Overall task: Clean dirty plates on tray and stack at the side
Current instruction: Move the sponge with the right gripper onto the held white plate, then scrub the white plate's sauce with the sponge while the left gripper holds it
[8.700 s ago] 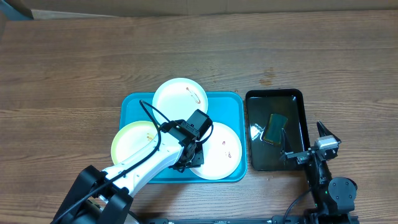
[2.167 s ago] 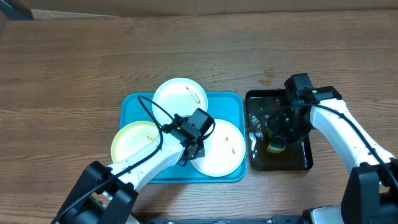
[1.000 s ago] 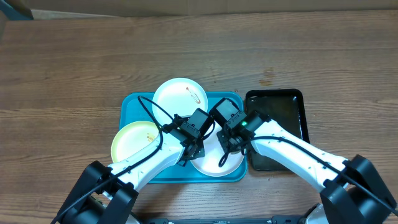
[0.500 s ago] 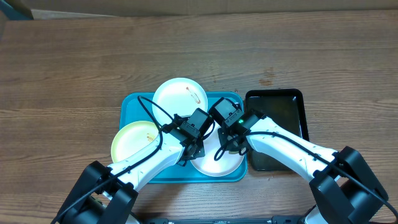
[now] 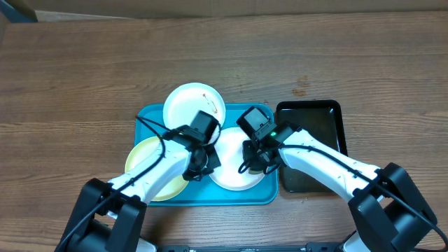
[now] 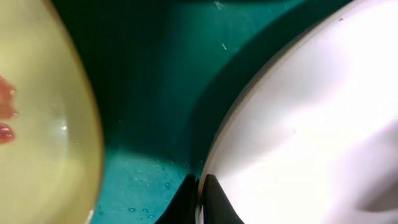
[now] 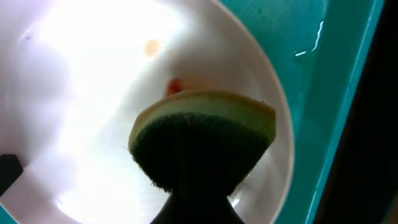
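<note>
Three plates lie on the turquoise tray (image 5: pixel 260 116): a white plate (image 5: pixel 194 103) at the back, hanging over the rim, a pale yellow plate (image 5: pixel 148 164) at the left with red smears (image 6: pixel 6 118), and a white plate (image 5: pixel 234 171) in the middle. My left gripper (image 5: pixel 206 162) (image 6: pixel 200 190) is shut on the left rim of the middle white plate (image 6: pixel 298 124). My right gripper (image 5: pixel 257 159) (image 7: pixel 199 190) is shut on a yellow and dark green sponge (image 7: pixel 205 134), pressed onto that plate (image 7: pixel 81 93) beside an orange smear (image 7: pixel 175 84).
A narrow black tray (image 5: pixel 311 143) with liquid in it lies right of the turquoise tray, and its dark edge (image 7: pixel 385 124) shows in the right wrist view. Brown wooden table (image 5: pixel 84 70) surrounds both trays.
My left gripper has dragged the middle white plate left and toward the back, pushing the back white plate slightly left. The right gripper and sponge stay on the plate.
</note>
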